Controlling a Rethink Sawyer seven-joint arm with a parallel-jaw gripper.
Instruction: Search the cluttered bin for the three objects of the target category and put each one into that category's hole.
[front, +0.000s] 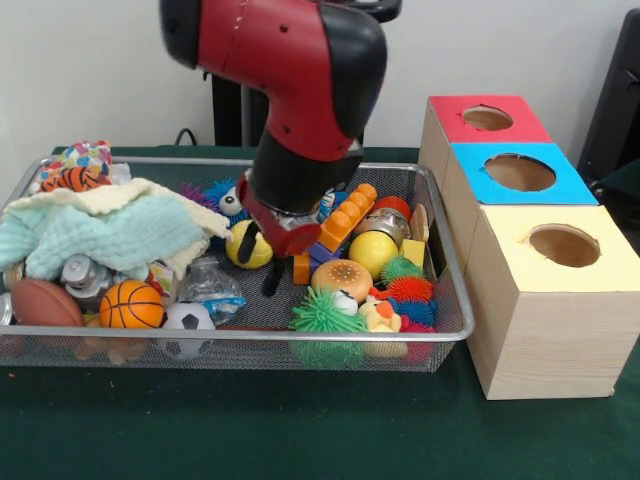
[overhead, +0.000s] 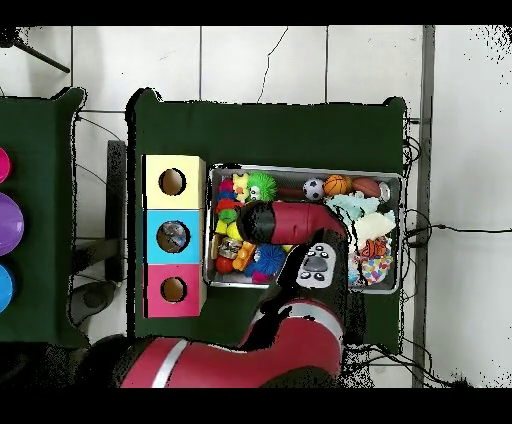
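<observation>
Nothing readable here as far as I can see: no words, numbers or logos on the boxes, the wire bin or the toys inside.

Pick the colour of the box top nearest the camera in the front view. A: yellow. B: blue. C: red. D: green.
A: the yellow box stands nearest the camera, with the blue box behind it and the red box farthest back.
</observation>
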